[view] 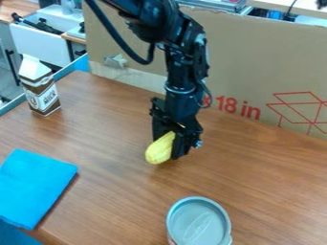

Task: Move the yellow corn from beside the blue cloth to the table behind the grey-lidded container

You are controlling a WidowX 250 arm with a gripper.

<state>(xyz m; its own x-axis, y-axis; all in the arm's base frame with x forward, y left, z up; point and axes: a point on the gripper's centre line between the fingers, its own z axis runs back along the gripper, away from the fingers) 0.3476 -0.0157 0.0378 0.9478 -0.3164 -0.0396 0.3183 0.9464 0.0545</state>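
The black gripper (170, 143) hangs down over the middle of the wooden table, in front of the cardboard wall. It is shut on a yellow corn cob (159, 149), whose rounded end points down to the lower left; the upper end is hidden between the fingers. The cob is at or just above the tabletop; I cannot tell if it touches.
A brown and white milk carton (41, 88) stands upright at the left back. A folded blue cloth (33, 185) lies at the left front. A can with a grey lid (199, 222) is at the front edge. Behind the arm rises a cardboard panel (256, 67).
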